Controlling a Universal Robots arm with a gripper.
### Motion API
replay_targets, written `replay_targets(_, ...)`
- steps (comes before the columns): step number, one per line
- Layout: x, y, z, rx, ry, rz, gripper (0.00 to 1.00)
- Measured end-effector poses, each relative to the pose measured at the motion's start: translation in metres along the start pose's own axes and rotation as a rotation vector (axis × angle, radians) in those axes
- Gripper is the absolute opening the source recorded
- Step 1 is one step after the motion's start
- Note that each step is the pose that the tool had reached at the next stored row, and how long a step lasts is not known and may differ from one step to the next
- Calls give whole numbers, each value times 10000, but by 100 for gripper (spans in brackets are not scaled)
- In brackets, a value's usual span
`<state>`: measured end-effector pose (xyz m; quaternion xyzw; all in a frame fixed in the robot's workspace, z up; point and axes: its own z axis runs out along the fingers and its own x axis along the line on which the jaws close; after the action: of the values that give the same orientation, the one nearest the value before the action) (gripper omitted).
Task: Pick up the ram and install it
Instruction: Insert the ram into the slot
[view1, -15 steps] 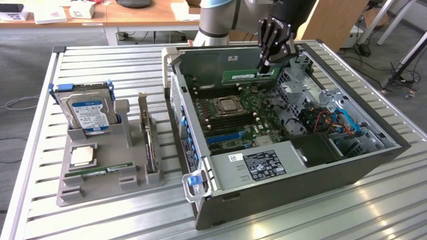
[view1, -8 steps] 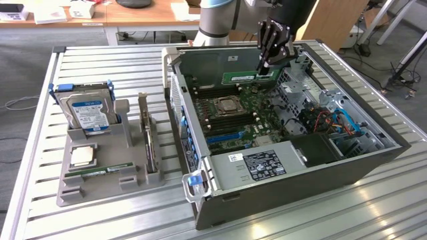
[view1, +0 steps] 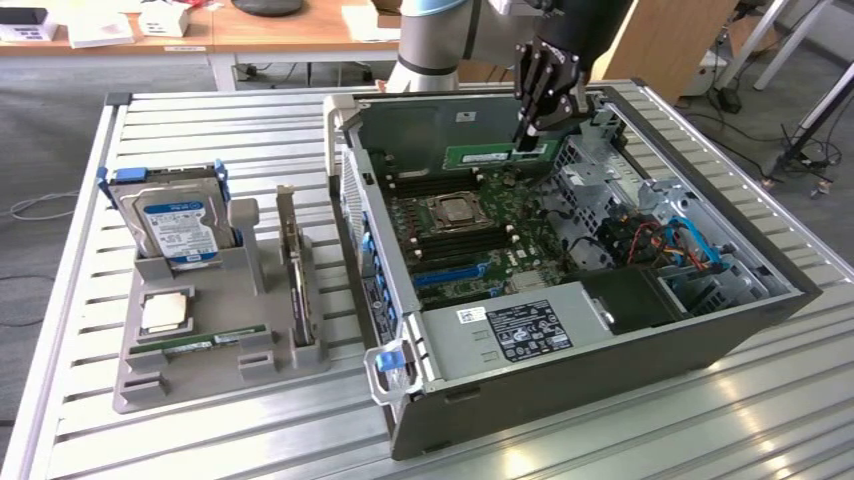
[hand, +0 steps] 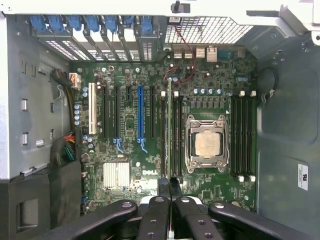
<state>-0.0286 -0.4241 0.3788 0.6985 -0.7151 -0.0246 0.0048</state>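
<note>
The ram is a long green stick that hangs level over the motherboard inside the open computer case. My gripper is shut on its end, reaching down from above the case's back part. In the wrist view the ram appears edge-on as a thin green line, lined up along the black memory slots beside the processor socket. The gripper fingers close together on the stick's near end. Whether the stick touches a slot I cannot tell.
A grey holder on the exterior view's left carries a hard drive, a square silver processor chip, an upright card and a green strip. Inside the case sit a power supply and cables.
</note>
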Motion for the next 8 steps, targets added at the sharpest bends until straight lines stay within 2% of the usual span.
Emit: replay_targets(8, 2, -3, 67, -1, -13, -1, 12)
